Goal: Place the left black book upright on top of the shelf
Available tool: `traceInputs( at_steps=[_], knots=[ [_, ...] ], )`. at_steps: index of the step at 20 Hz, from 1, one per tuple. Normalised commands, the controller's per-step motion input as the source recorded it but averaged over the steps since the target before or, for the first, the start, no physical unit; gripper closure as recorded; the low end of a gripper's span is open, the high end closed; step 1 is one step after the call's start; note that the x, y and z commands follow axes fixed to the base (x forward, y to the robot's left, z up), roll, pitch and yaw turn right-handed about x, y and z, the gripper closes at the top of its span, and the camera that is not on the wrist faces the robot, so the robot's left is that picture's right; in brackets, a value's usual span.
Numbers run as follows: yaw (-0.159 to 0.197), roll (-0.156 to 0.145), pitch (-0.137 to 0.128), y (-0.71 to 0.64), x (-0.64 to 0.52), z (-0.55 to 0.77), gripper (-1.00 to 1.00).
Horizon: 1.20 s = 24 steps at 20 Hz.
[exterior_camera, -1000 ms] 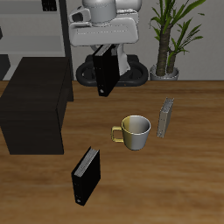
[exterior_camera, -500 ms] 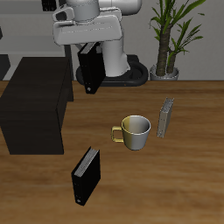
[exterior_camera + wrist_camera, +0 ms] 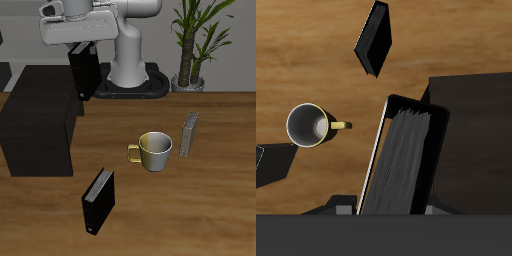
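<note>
Gripper (image 3: 82, 45) clamps the left black book (image 3: 84, 72), hanging upright beneath it, above the shelf (image 3: 38, 115) edge, likely for standing placement.

The gripper's (image 3: 82, 47) fingers are partly hidden behind the left black book (image 3: 84, 71); in the exterior view's upper right, the plant (image 3: 196, 40) is cut off

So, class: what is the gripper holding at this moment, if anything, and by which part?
The gripper holds the left black book by its top end; the book hangs upright in the air beside the shelf.
</note>
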Motion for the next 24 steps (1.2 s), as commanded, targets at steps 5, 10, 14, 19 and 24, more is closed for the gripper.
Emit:
traceInputs(
  at_steps=[5,10,14,19,24],
  knots=[
    [0.035,-0.015,-0.028,-0.44,-0.16,0.13,1.00],
    [-0.003,-0.013,-0.006,-0.39,-0.10,0.05,1.00],
    [-0.016,0.020,-0.017,-0.29,-0.10,0.08,1.00],
    [-0.016,-0.011,0.001,-0.27,-0.01,-0.01,1.00],
    [0.002,-0.011,0.005,-0.19,-0.03,-0.09,1.00]
  ],
)
